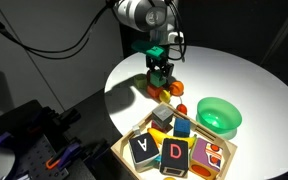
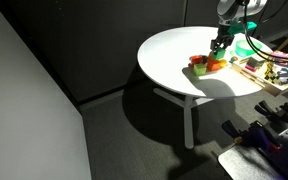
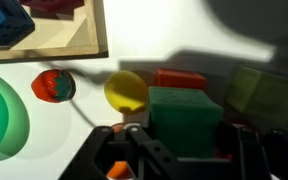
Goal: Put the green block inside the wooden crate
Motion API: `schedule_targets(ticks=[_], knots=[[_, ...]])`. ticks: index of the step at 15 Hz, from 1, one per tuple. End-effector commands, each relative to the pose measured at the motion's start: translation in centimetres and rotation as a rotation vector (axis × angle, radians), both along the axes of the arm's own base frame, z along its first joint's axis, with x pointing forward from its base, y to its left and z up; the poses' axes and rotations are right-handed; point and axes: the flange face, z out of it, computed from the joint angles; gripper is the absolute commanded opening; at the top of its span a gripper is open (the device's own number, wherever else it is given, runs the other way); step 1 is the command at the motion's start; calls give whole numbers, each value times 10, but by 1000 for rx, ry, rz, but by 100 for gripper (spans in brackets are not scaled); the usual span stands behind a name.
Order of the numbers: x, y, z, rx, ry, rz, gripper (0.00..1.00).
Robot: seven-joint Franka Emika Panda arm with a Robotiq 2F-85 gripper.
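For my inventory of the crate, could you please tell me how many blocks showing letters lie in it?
2: the A block and the D block, side by side in the wooden crate; other blocks may hide letters.

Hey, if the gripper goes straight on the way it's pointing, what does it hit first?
The red block: in the wrist view it sits directly ahead of the gripper, under the green block it holds. Depth is unclear, so they may already be touching.
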Motion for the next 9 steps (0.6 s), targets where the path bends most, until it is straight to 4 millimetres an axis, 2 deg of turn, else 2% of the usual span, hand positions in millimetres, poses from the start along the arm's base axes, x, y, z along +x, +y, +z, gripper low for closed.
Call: schedule_targets(ticks=[1, 9], knots=[[-12, -16, 24, 5, 0, -26, 25], [-36, -68, 38, 1, -6, -110, 25]])
